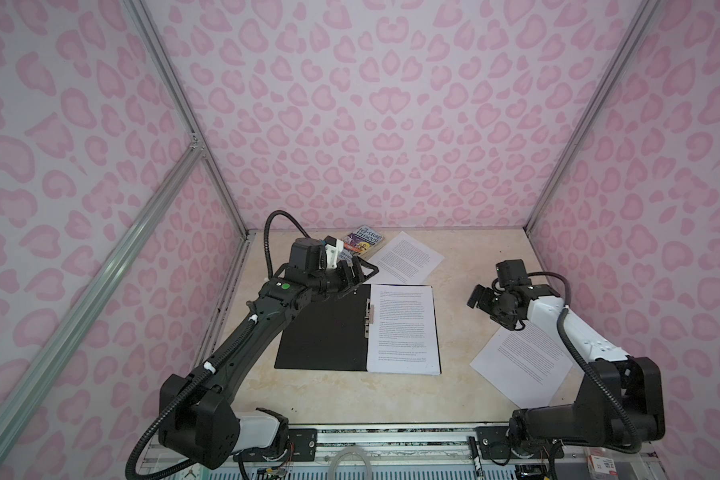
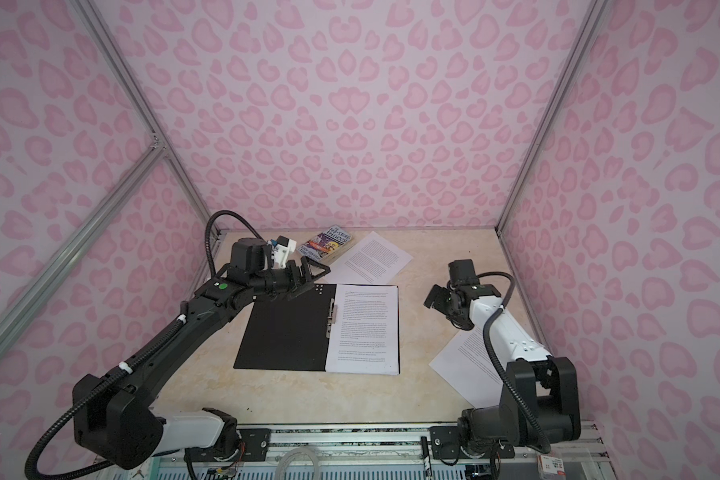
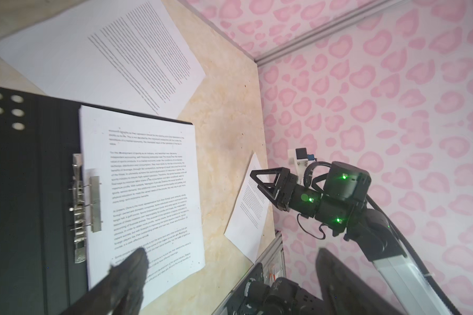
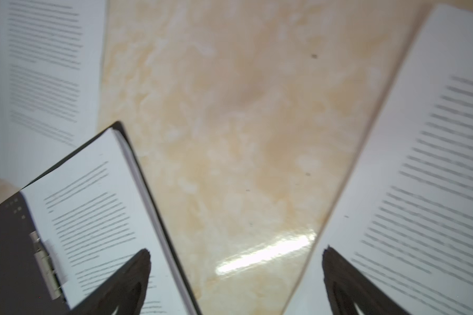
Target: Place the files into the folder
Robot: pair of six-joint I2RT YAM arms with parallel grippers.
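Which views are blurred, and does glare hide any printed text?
Right wrist view: blurred throughout, text on the loose sheet smeared to lines, a glare streak on the table, off the paper. Left wrist view: sharp on the filed sheets, only the left gripper fingers out of focus. Both top views: sharp enough, print too small to read.

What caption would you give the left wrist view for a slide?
Open black folder holding a stack of printed sheets, two more sheets loose on the table.
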